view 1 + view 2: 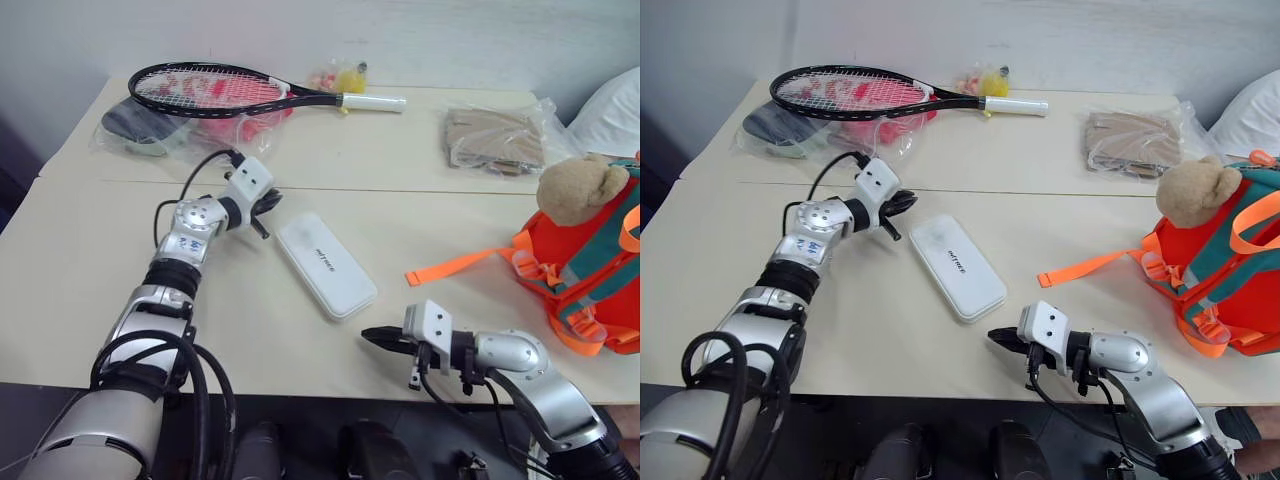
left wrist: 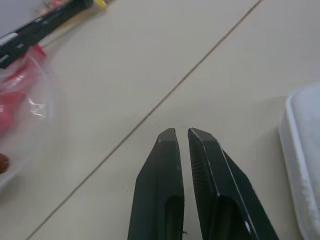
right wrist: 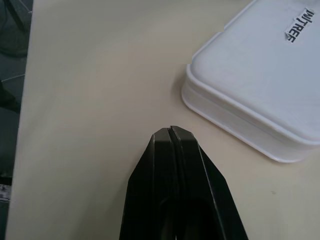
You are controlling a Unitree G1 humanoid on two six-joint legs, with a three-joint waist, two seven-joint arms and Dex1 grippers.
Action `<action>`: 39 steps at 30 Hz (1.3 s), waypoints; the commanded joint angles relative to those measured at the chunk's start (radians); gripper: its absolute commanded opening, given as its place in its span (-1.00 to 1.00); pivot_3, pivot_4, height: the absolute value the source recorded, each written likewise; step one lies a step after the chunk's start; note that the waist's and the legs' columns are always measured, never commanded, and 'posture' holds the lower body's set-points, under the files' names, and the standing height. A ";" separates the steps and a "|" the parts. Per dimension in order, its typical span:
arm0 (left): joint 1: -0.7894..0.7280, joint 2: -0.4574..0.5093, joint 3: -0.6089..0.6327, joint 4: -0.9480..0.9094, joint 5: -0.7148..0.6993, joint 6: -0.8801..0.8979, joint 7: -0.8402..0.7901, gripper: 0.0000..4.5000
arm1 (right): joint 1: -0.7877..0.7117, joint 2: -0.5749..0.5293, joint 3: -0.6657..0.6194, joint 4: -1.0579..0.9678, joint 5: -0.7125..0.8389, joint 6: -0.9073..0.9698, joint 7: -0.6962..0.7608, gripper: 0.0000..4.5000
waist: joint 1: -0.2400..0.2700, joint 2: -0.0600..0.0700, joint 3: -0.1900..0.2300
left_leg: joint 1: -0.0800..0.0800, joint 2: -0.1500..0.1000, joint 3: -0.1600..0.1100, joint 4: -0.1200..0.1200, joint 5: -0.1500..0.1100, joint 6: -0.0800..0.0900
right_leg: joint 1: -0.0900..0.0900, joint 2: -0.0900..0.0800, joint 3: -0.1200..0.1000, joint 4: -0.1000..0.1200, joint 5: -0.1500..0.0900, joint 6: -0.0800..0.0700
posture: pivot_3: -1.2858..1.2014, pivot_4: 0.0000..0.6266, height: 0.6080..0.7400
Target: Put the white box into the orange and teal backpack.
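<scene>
- white box (image 1: 326, 265) is laid flat on the cream table (image 1: 90, 260), untouched, between both grippers.
- left gripper (image 1: 268, 203) is held just beside the box's far end, fingers pressed together on nothing.
- right gripper (image 1: 372, 336) is held near the box's near corner, fingers pressed together, empty.
- orange and teal backpack (image 1: 590, 280) is seen at the table's right edge, well apart from the box.

Silver jointed arms, black cables, white wrist blocks, black-fingered grippers
</scene>
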 commanded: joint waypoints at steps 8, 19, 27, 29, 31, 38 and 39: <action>-0.028 -0.004 0.046 0.082 -0.039 -0.083 -0.286 -0.82 | -0.023 0.070 0.013 0.032 -0.079 -0.011 -0.092 -1.00 | 0.001 0.000 0.000 | 0.000 0.000 0.000 0.002 0.001 -0.002 | -0.001 0.000 0.000 0.004 0.000 0.000 | 0.03 -0.52 1.00; 0.296 0.086 0.029 -0.438 -0.147 0.166 -0.567 -0.82 | -0.131 -0.055 -0.098 0.104 -0.067 -0.021 -0.026 -1.00 | -0.001 0.000 0.000 | 0.001 0.000 -0.001 0.002 0.001 -0.001 | 0.000 0.000 0.000 0.005 0.000 0.000 | 0.03 -0.52 1.00; 0.591 0.134 0.037 -1.002 -0.241 0.498 -0.508 -0.82 | -0.196 -0.085 -0.121 0.195 -0.078 -0.046 0.031 -1.00 | -0.001 0.001 0.000 | 0.002 0.000 -0.003 0.002 0.001 -0.001 | 0.002 0.000 0.000 0.005 0.000 0.000 | 0.03 -0.52 1.00; 0.626 0.146 0.051 -1.074 -0.245 0.548 -0.477 -0.82 | -0.202 -0.088 -0.124 0.212 -0.087 -0.047 0.034 -1.00 | -0.001 0.001 0.000 | 0.002 0.000 -0.003 0.002 0.001 -0.001 | 0.002 -0.001 0.000 0.005 0.000 0.000 | 0.03 -0.52 1.00; 0.664 0.165 0.087 -1.145 -0.258 0.612 -0.443 -0.82 | -0.206 -0.097 -0.126 0.231 -0.099 -0.048 0.038 -1.00 | -0.001 0.001 0.000 | 0.002 0.000 -0.003 0.002 0.001 0.000 | 0.002 0.000 0.000 0.005 0.000 0.000 | 0.03 -0.52 1.00; 0.724 0.292 0.236 -1.217 -0.363 0.965 -0.369 -0.55 | -0.219 -0.128 -0.151 0.298 -0.111 -0.069 0.059 -1.00 | -0.004 0.001 0.000 | 0.003 0.001 -0.003 0.000 0.001 -0.001 | 0.002 0.000 0.000 0.005 0.000 0.000 | 0.03 -0.52 1.00; 0.707 0.291 0.270 -1.206 -0.406 1.049 -0.361 -0.42 | -0.224 -0.133 -0.155 0.310 -0.111 -0.077 0.062 -1.00 | -0.003 0.001 0.000 | 0.003 0.000 -0.003 0.000 0.001 0.000 | 0.002 0.000 0.000 0.005 0.000 0.000 | 0.03 -0.52 1.00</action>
